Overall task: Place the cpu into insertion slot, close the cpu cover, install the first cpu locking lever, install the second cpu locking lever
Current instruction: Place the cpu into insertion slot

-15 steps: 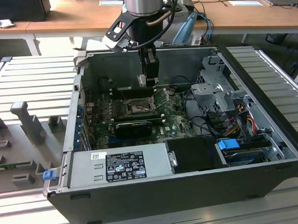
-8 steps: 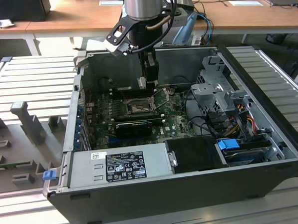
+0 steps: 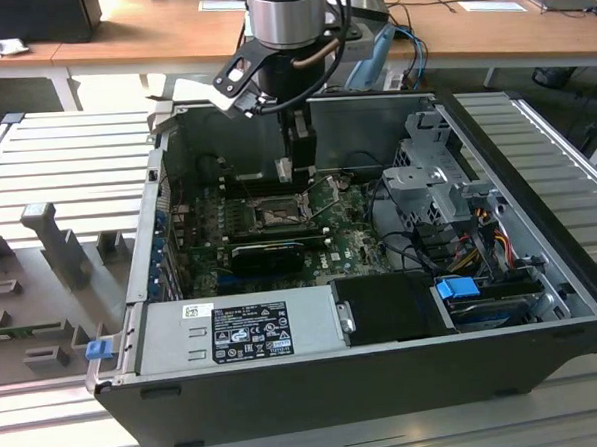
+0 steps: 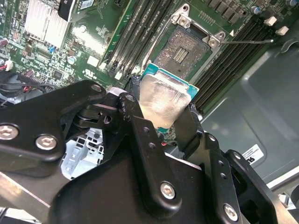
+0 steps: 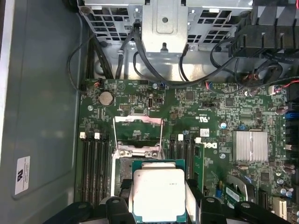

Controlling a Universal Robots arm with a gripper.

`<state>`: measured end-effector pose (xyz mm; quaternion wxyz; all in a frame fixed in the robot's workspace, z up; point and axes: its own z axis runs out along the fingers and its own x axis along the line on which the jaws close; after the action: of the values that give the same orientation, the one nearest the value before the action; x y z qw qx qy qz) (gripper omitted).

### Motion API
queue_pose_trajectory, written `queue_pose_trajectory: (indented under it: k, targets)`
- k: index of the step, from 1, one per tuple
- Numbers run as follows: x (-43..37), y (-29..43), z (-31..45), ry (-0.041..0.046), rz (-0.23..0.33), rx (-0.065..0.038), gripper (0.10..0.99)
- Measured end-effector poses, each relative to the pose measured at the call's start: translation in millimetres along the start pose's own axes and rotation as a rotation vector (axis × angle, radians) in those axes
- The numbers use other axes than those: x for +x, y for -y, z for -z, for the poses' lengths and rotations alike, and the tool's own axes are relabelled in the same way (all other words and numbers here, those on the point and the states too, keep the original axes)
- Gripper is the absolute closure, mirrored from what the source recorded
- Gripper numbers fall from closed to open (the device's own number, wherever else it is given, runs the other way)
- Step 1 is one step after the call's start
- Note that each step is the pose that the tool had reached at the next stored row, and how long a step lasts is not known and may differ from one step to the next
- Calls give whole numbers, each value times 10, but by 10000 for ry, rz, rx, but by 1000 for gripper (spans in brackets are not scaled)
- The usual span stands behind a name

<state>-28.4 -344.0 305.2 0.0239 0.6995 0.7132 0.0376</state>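
Silvery cpu (image 4: 164, 98) sits pinched in my claw (image 4: 162, 114), hanging above the insertion slot (image 4: 183, 50). I think I must hold it flat and line up its corners before going down.

Open computer case (image 3: 387, 384), power supply (image 3: 234, 332), wooden desk (image 3: 148, 31)

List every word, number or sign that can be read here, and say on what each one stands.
The Dell logo on the board reads for certain.
Power supply label: print too small.
Case sticker: too small.
Board: most white print too small.
The cpu in the tool: faint marks, unreadable.
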Motion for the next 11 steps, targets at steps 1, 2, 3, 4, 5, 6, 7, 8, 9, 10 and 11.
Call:
queue_pose_trajectory:
  k: [1, 2, 3, 4, 5, 6, 7, 8, 9, 10, 11]
  targets:
    - [0, 0, -1, 5, -51, -1, 553]
    - [0, 0, -2, 9, -103, -2, 553]
    - [0, 0, -3, 13, -153, -3, 553]
    - [0, 0, -4, 18, -200, -3, 553]
    - [0, 0, -6, 20, -233, -5, 553]
    - [0, 1, -7, 23, -266, -5, 553]
    - [0, 1, -9, 26, -300, -6, 553]
    - [0, 1, -10, 28, -320, -6, 553]
    - [0, 1, -11, 29, -339, -6, 553]
    - [0, 1, -12, 32, -362, -7, 553]
    - [0, 1, -13, 34, -380, -7, 553]
